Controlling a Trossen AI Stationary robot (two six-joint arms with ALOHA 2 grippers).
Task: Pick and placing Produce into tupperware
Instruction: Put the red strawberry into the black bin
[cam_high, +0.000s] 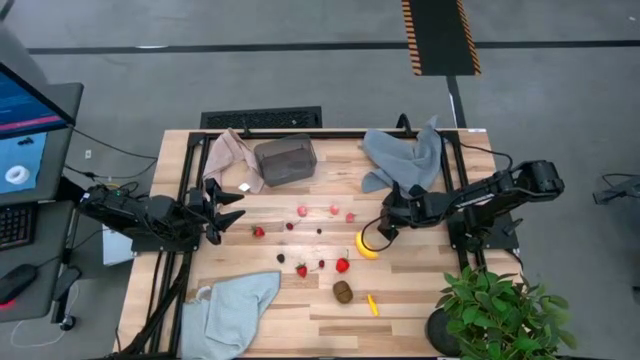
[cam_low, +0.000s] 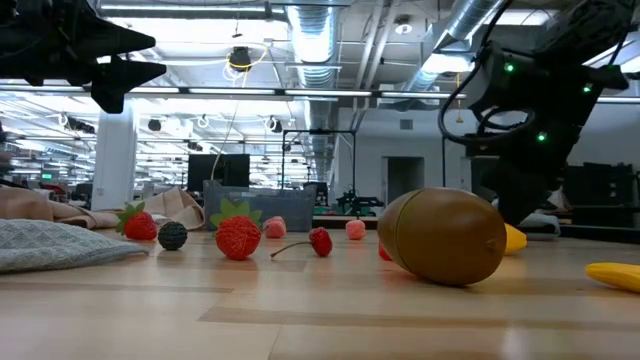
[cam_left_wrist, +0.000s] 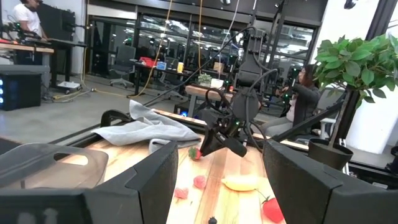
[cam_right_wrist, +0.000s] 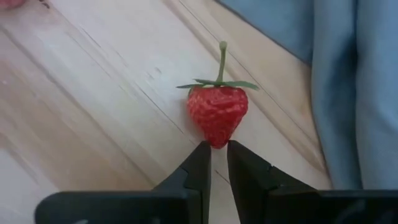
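Note:
A red strawberry (cam_right_wrist: 217, 112) with a green stalk lies on the wooden table next to the grey-blue cloth (cam_right_wrist: 354, 87). My right gripper (cam_right_wrist: 217, 149) is almost shut at its pointed end, just beyond the yellow banana (cam_high: 367, 246). The strawberry (cam_left_wrist: 194, 152) also shows at that gripper's tips in the left wrist view. The grey tupperware (cam_high: 285, 160) stands at the far left-centre. More strawberries (cam_high: 342, 265), pink berries (cam_high: 303, 211), a brown kiwi (cam_high: 343, 291) and a small yellow piece (cam_high: 373, 305) lie scattered mid-table. My left gripper (cam_high: 225, 210) waits open at the table's left. My right gripper pinches the strawberry's pointed tip (cam_right_wrist: 217, 142) between its two fingertips (cam_right_wrist: 202, 155), and only their free ends reach it. The fingers slant down from the table's right side, in line with the fruit's length. The strawberry lies on the wood, stalk pointing away from the fingers.
A beige-pink cloth (cam_high: 228, 155) lies beside the tupperware and a light blue cloth (cam_high: 235, 310) at the near left. A green potted plant (cam_high: 500, 310) stands at the near right corner. Black frame rails (cam_high: 190, 180) run along the table's left and right sides.

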